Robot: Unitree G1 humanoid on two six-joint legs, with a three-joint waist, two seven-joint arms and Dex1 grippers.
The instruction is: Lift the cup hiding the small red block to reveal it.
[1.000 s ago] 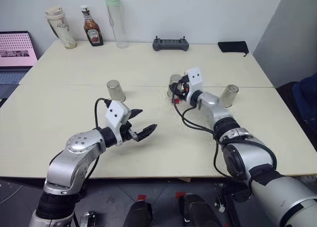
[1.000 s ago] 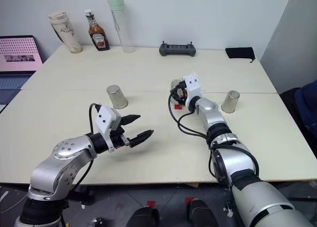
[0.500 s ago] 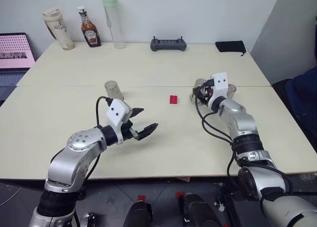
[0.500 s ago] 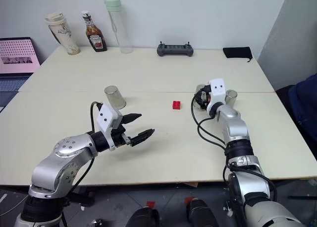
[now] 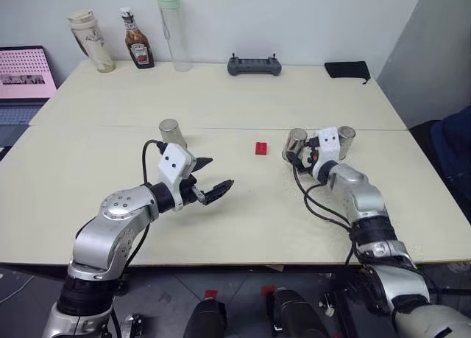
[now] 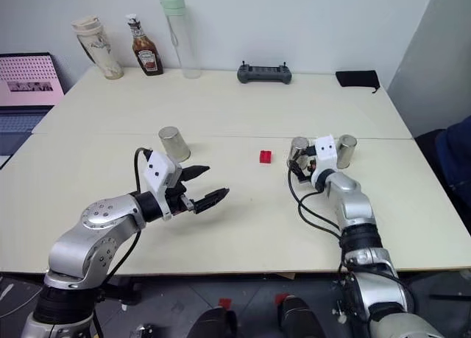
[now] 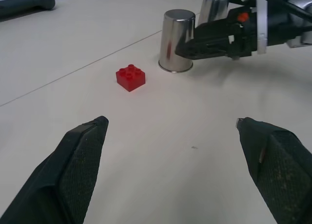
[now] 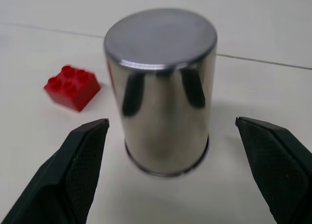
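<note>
The small red block [image 5: 260, 148] lies uncovered on the table's middle. Just right of it a steel cup [image 5: 296, 141] stands upside down on the table. My right gripper [image 8: 171, 120] is open, one finger [image 8: 73, 165] on each side of the cup, clear of its wall. Two more steel cups that look alike stand upside down, one [image 5: 344, 141] behind my right wrist, the other [image 5: 171, 132] at the left. My left gripper [image 5: 211, 180] hovers open and empty over the table, in front of the left cup; its wrist view shows the block [image 7: 130, 77] and the released cup [image 7: 178, 40].
Along the far table edge stand a beige tumbler [image 5: 91, 41], a sauce bottle [image 5: 135, 39], a tall clear bottle with a green cap [image 5: 171, 27], a grey controller [image 5: 254, 65] and a black pouch [image 5: 346, 69]. A laptop [image 5: 22, 76] sits off the left side.
My right gripper carried the cup off the red block, rightward and down, set it on the table and opened. The block now lies bare. The left arm stayed still.
</note>
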